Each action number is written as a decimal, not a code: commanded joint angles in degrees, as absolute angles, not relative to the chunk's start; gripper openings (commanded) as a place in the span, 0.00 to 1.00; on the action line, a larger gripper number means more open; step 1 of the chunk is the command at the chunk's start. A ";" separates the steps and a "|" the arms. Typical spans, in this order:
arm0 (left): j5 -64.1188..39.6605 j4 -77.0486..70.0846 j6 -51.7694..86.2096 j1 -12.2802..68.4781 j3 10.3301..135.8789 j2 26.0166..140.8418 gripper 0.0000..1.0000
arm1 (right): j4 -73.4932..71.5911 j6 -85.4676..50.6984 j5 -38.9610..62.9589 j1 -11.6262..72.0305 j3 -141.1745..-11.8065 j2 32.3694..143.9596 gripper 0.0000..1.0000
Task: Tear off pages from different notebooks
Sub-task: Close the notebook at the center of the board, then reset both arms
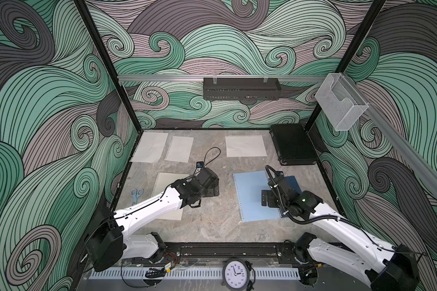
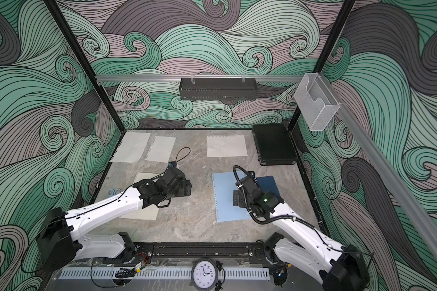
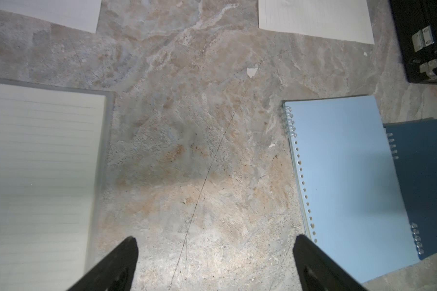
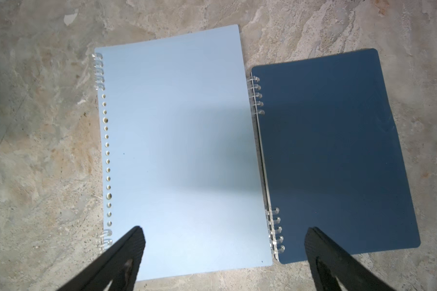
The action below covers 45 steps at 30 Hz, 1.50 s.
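Marble tabletop (image 1: 212, 226) | left gripper (image 3: 216, 239) spread, empty; right gripper (image 4: 225, 229) spread, empty | navy notebook (image 1: 293, 182) half-hidden by right arm (image 1: 338, 224)

The surface (image 1: 212, 226) is marbled grey and beige with pale veins; the walls (image 1: 48, 100) carry swirling waves in teal green, mauve and dark grey, outlined in black; the large notebook (image 4: 182, 151) has a plain light blue cover; the small notebook (image 4: 333, 156) is dark navy; the third notebook (image 3: 41, 176) shows a cream front with faint grey lines; the pages (image 1: 245, 146) are off-white; the case (image 1: 294, 146) is black with silver latches; the scissors (image 1: 136, 195) have light blue handles; the arms (image 1: 146, 209) are white with black joints; the left gripper (image 3: 216, 239) and right gripper (image 4: 225, 229) are black; the clock (image 1: 236, 274) has a white face in a dark rim.
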<state>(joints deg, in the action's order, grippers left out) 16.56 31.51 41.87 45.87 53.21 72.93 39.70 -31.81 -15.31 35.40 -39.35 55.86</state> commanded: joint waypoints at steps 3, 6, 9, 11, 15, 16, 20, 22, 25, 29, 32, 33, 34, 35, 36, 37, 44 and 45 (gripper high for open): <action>6.89 40.95 29.15 38.56 65.24 76.59 0.98 | 36.06 -23.20 -3.15 25.44 -45.74 60.28 0.99; 5.78 49.28 26.57 34.09 73.26 80.73 0.99 | 34.19 -20.23 -0.28 19.14 -48.08 61.09 0.99; 9.15 49.43 23.89 29.81 74.82 81.08 0.98 | 31.32 -18.01 -0.17 12.02 -48.61 60.70 0.99; 12.85 46.98 21.24 27.20 73.71 80.03 0.99 | 28.16 -15.36 -2.60 8.42 -47.76 60.06 0.99; 16.89 40.04 17.56 19.89 67.76 76.46 0.98 | 18.94 -12.73 -2.75 -0.59 -43.51 58.84 0.99; 19.11 37.73 16.97 18.59 65.38 75.05 0.99 | 16.14 -11.61 -0.41 -2.92 -42.16 58.69 0.99; 22.09 26.40 13.79 11.22 54.06 67.52 0.99 | 7.53 -11.81 4.86 -9.86 -38.03 60.56 0.99; 22.90 20.39 12.80 8.29 48.59 63.56 0.98 | 5.12 -10.35 5.03 -10.98 -37.63 63.21 0.99; 19.45 13.36 10.50 3.88 42.30 58.91 0.99 | -0.53 -9.32 5.19 -11.43 -36.33 66.94 0.99; 16.66 6.20 9.00 0.26 36.45 56.90 0.99 | -11.40 -7.80 5.92 -11.52 -32.65 69.83 0.99; 15.60 -0.34 9.46 -1.62 32.88 58.09 0.99 | -18.41 -7.04 6.83 -11.52 -30.46 71.83 0.99; 13.95 -3.80 9.53 -2.53 31.35 58.95 0.98 | -20.92 -7.03 7.41 -11.56 -29.77 72.54 0.99; 11.96 -7.37 9.18 -3.31 30.07 60.02 0.99 | -23.09 -6.69 8.37 -11.56 -29.16 73.36 0.99; 10.69 -11.68 8.74 -3.88 28.89 61.78 0.98 | -25.87 -6.26 9.13 -11.49 -28.30 74.41 0.99; 10.59 -14.56 8.45 -4.36 28.41 64.01 0.99 | -27.91 -6.46 9.08 -11.43 -27.79 75.76 0.99; 10.52 -16.97 8.35 -4.81 28.26 66.24 0.99 | -29.54 -6.23 9.51 -11.46 -27.49 76.90 0.99; -1.38 -27.19 6.65 -8.25 31.70 83.14 0.99 | -41.85 -0.63 13.68 -5.79 -25.06 84.17 0.99; -3.83 -28.24 5.62 -8.22 31.98 85.34 0.99 | -43.05 1.71 11.31 -3.10 -24.74 84.93 0.99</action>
<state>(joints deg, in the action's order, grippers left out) 4.51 -21.34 8.40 -7.49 29.12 81.25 -35.51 -5.04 11.18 -7.70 -24.91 84.27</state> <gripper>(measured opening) 0.986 0.993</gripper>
